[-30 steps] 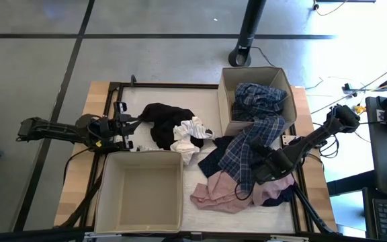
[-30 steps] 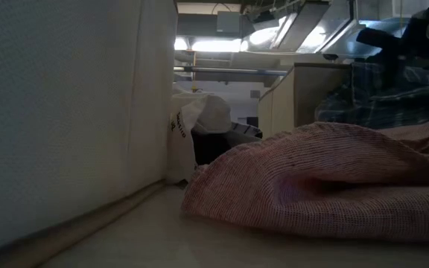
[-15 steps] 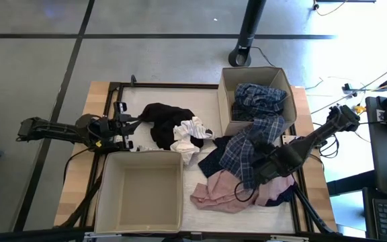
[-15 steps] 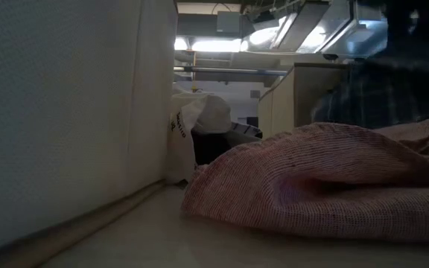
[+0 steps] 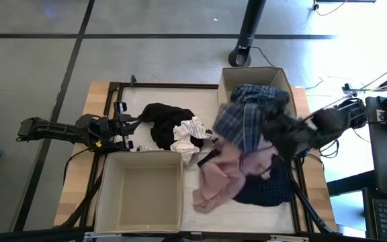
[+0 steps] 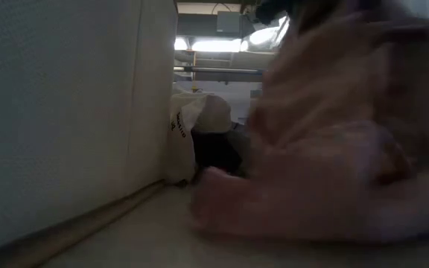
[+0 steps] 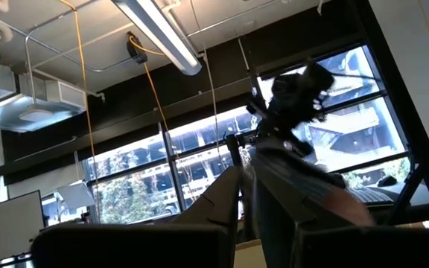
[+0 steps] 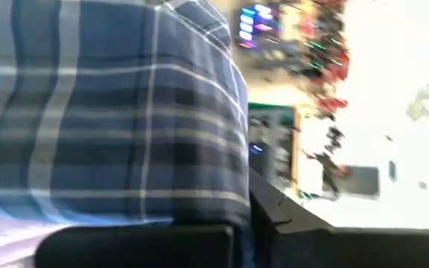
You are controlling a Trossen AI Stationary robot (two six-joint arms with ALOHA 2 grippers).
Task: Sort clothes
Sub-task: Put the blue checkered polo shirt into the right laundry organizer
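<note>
Right pincer (image 5: pixel 281 131) clamps plaid shirt (image 5: pixel 242 124), pink garment (image 5: pixel 224 171) hanging; left pincer (image 5: pixel 127 125) state unclear.

A wooden table (image 5: pixel 99 94) held two beige boxes (image 5: pixel 142 190) (image 5: pixel 228 101), a black garment (image 5: pixel 163 121), white pieces (image 5: pixel 190 134), and a navy piece (image 5: pixel 271 191).

Blue plaid shirt (image 8: pixel 103 112) hangs right against my own camera, filling most of what I see; beyond its edge, only a bright, blurred room.
</note>
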